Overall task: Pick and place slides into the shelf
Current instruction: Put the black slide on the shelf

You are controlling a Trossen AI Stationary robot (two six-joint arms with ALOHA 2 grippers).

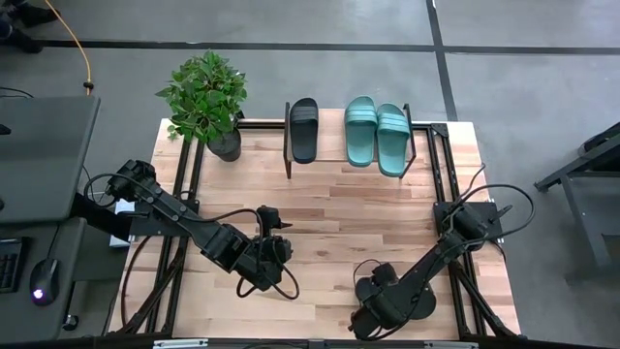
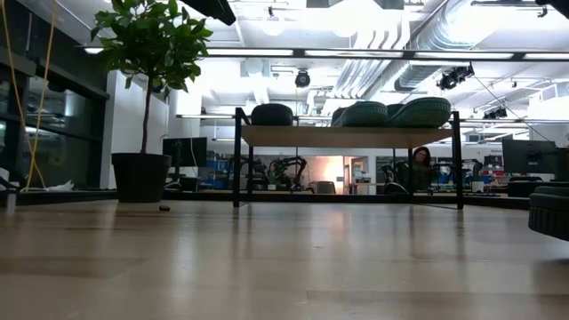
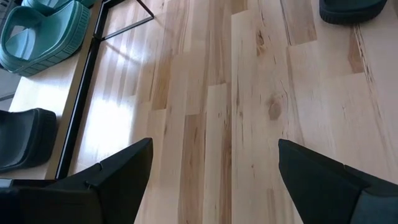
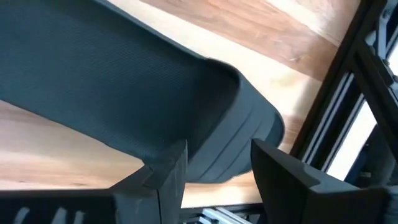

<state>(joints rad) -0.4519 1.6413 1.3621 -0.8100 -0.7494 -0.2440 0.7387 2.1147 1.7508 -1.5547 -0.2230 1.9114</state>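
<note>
The shelf (image 1: pixel 329 145) stands at the table's far edge. Flat on its plank top lie one black slide (image 1: pixel 304 129) and two teal slides (image 1: pixel 360 131) (image 1: pixel 392 139). A second black slide (image 1: pixel 415 302) is at the near right, with my right gripper (image 1: pixel 380 308) part open above it. It also shows in the low view (image 2: pixel 551 213) and the left wrist view (image 3: pixel 348 9). My left gripper (image 1: pixel 276 244) hangs open over bare wood at the near middle (image 3: pixel 214 155). My right gripper (image 4: pixel 217 158) does not yet hold the black slide, which shows in the gap between the two fingers. One finger (image 4: pixel 168 177) stands over the slide's inner side, the other (image 4: pixel 280 177) outside it. The fingers slant steeply down from above. The slide sits low at the table; whether it rests there I cannot tell.
A potted plant (image 1: pixel 205 97) stands at the far left beside the shelf. Black frame rails (image 1: pixel 446 184) run along the table's left and right sides. Bare wood lies between the grippers and the shelf. A person (image 2: pixel 420 162) shows far behind the table.
</note>
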